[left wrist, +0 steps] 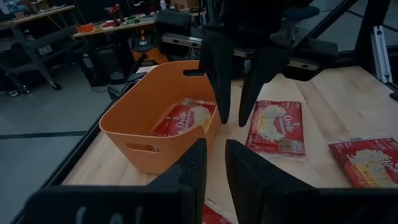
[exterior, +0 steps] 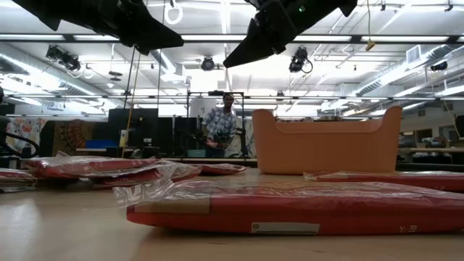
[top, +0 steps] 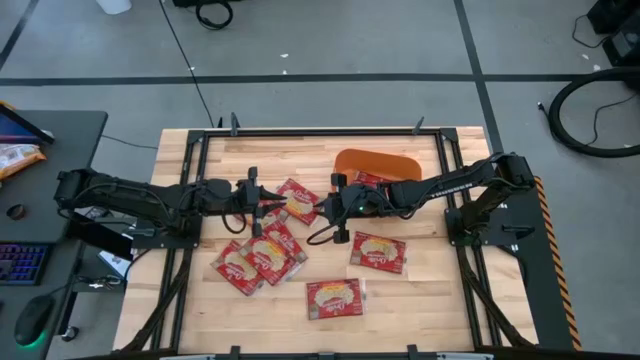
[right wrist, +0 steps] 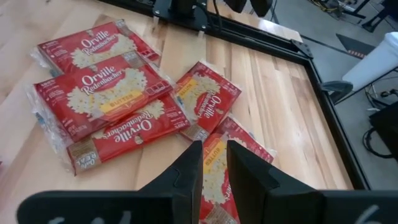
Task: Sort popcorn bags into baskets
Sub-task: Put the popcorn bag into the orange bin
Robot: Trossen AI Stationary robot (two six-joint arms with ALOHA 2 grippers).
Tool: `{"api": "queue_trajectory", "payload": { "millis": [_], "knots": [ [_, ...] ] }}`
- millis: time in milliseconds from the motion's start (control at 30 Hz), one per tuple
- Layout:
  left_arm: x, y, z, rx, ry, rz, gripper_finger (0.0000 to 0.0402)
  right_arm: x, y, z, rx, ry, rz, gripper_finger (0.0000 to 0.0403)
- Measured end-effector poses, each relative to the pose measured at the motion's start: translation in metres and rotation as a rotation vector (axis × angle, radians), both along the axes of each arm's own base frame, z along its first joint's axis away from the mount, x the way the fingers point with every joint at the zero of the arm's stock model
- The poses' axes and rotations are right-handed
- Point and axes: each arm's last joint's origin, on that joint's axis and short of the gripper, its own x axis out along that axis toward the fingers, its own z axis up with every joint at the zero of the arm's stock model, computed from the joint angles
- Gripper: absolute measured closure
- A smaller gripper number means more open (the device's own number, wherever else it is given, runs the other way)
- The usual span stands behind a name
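Arms stretched inward, left gripper (top: 268, 207), right gripper (top: 322, 208) facing, empty.

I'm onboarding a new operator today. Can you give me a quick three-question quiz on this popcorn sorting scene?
1. True or false: the orange basket already holds at least one popcorn bag.
2. Which is holding a bag: A) left gripper, B) right gripper, C) neither?
3. Fill in: in the low view, beyond the table stands a ____.

Key:
1. True: one red bag lies inside.
2. C: both grippers hang above the table with nothing between their fingers.
3. Person.
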Motion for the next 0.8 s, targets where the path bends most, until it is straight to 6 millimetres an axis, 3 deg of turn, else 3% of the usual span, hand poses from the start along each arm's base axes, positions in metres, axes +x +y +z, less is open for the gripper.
{"api": "queue_trajectory", "payload": {
  "millis": [467,667,800],
  "knots": [
    [-0.015,0.001,0.006,0.043,0.026,0.007,0.0338,0.011,0.003,-0.01,0.067,0.021,-0.033,0.0325],
    [-0.027,0.002,-0.016,0.058,0.007,0.018,0.0338,0.034,0.006,-0.022,0.076,0.051,-0.017,0.0325],
    [-0.039,0.005,-0.013,0.088,-0.037,0.061,0.0338,0.05,0.008,-0.038,0.064,0.085,-0.01,0.0324]
  ]
}}
